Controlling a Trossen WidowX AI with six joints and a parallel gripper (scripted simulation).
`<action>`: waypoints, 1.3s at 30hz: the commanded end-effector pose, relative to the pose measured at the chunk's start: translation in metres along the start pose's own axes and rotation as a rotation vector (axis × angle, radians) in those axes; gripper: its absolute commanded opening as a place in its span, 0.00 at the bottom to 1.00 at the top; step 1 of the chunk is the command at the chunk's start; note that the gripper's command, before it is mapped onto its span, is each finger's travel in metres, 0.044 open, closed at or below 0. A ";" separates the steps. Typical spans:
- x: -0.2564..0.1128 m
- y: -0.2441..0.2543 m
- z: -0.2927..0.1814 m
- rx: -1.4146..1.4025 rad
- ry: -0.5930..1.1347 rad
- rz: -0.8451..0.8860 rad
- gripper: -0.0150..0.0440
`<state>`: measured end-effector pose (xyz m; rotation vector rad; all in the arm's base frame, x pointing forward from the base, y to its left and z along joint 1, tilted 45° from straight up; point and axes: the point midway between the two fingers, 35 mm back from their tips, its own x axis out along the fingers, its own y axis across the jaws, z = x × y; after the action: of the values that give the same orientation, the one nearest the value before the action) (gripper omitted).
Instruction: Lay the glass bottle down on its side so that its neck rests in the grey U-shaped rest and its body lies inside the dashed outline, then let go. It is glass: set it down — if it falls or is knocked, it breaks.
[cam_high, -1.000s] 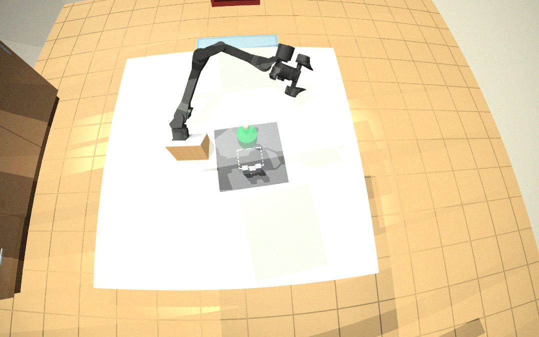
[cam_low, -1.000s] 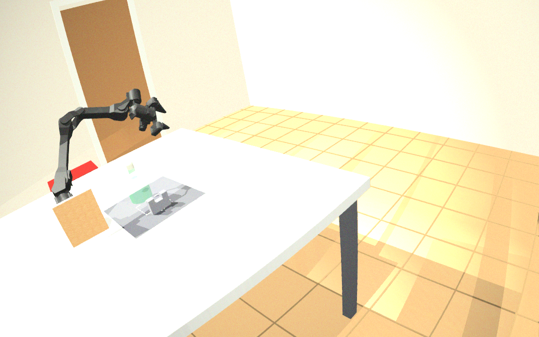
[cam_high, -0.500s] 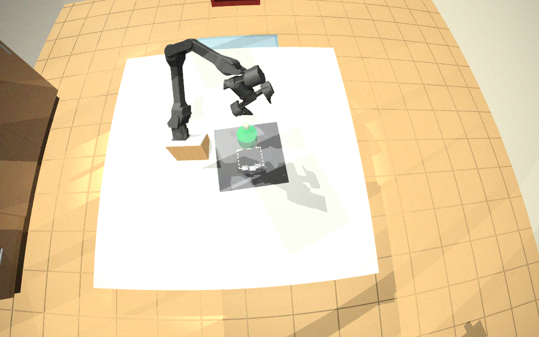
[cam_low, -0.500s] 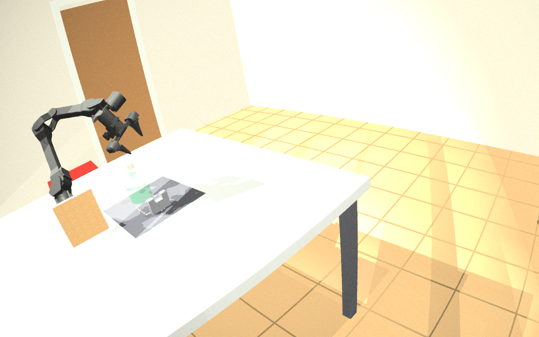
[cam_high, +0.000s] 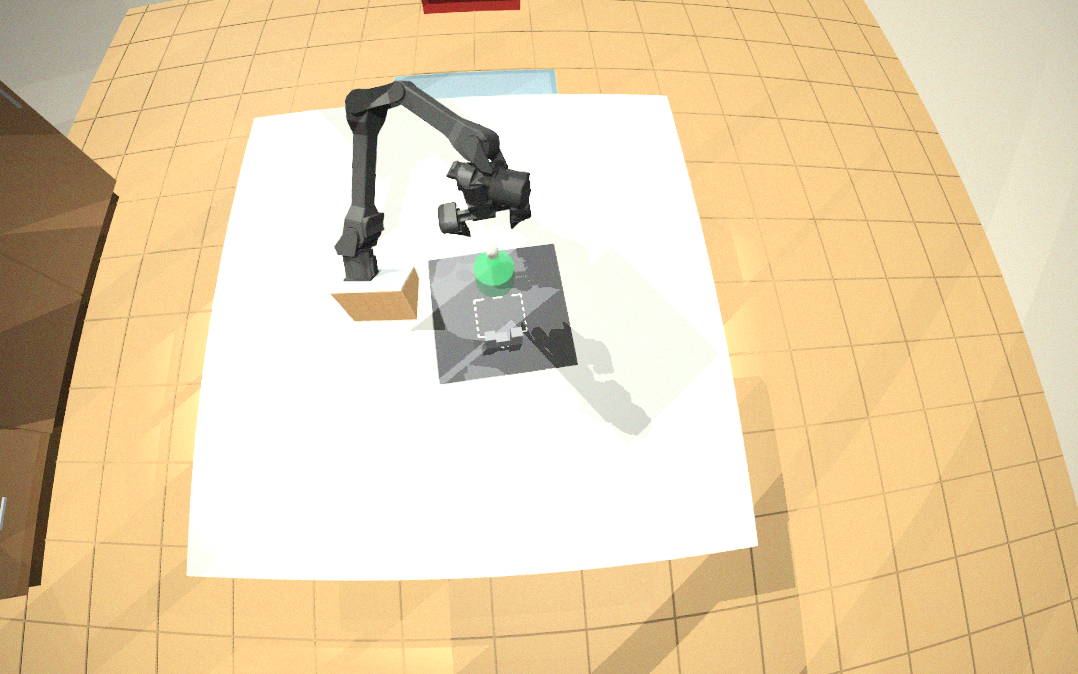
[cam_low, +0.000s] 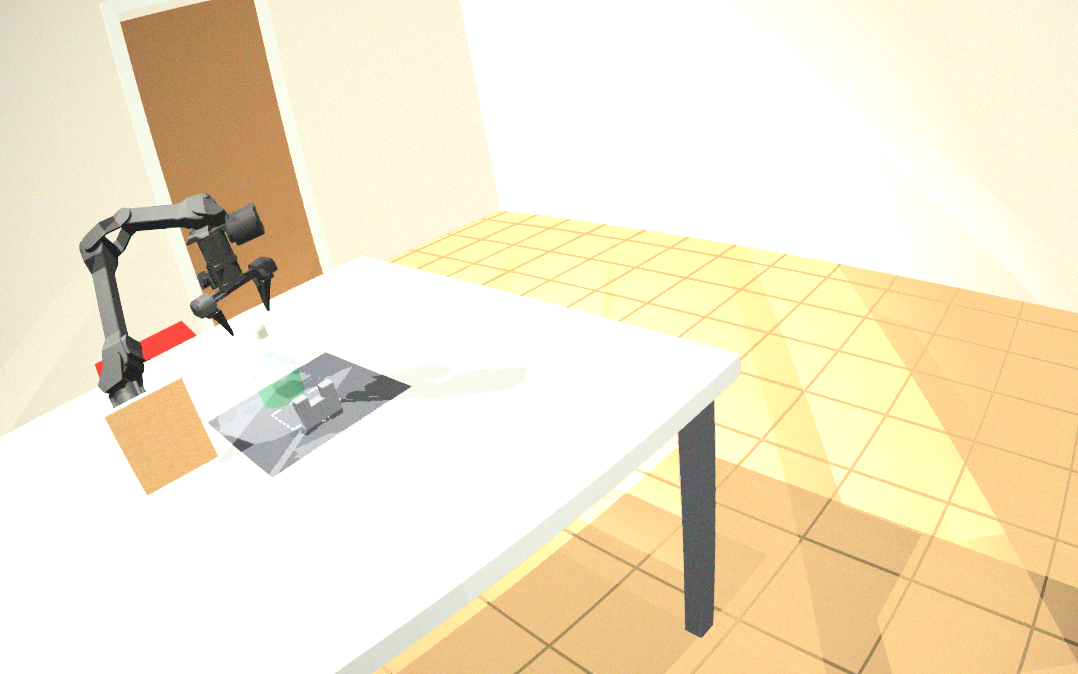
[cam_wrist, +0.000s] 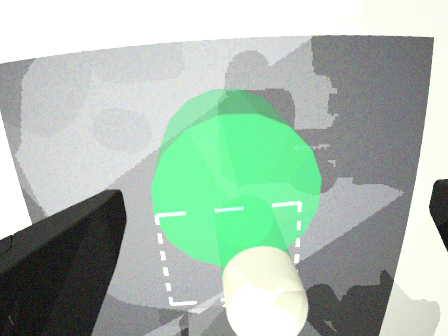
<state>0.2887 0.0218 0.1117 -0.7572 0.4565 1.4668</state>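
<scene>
- While the glass bottle (cam_high: 493, 272) (cam_low: 282, 390) (cam_wrist: 235, 170) stands upright on the dark mat (cam_high: 461, 357) (cam_low: 270, 457) (cam_wrist: 375, 125), its pale top (cam_high: 492, 251) (cam_low: 260, 331) (cam_wrist: 265, 295) points upward; it is above centre in the top view and left of centre in the exterior one.
- The claw (cam_high: 490, 228) (cam_low: 250, 321) (cam_wrist: 282, 200) is wide open, with nothing between its fingers. In the exterior view it hangs above the bottle, its fingertips pointing down.
- The dashed outline (cam_high: 476, 316) (cam_low: 279, 421) (cam_wrist: 166, 272) lies just below the bottle in the top view; the wrist view shows its upper edge through the green glass.
- The grey rest (cam_high: 503, 339) (cam_low: 317, 406) stands at the outline's lower end in the top view, apart from the bottle.
- The black arm (cam_high: 364, 166) (cam_low: 107, 294) rises from the wooden block (cam_high: 377, 306) (cam_low: 162, 437), left of the mat in both outer views.
</scene>
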 end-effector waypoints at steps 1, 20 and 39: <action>0.010 0.000 0.001 -0.009 -0.001 0.113 1.00; 0.010 -0.001 -0.020 -0.009 0.002 0.112 1.00; 0.010 0.000 -0.044 -0.010 0.002 0.112 0.87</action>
<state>0.2966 -0.0005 0.0753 -0.7423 0.5023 1.5734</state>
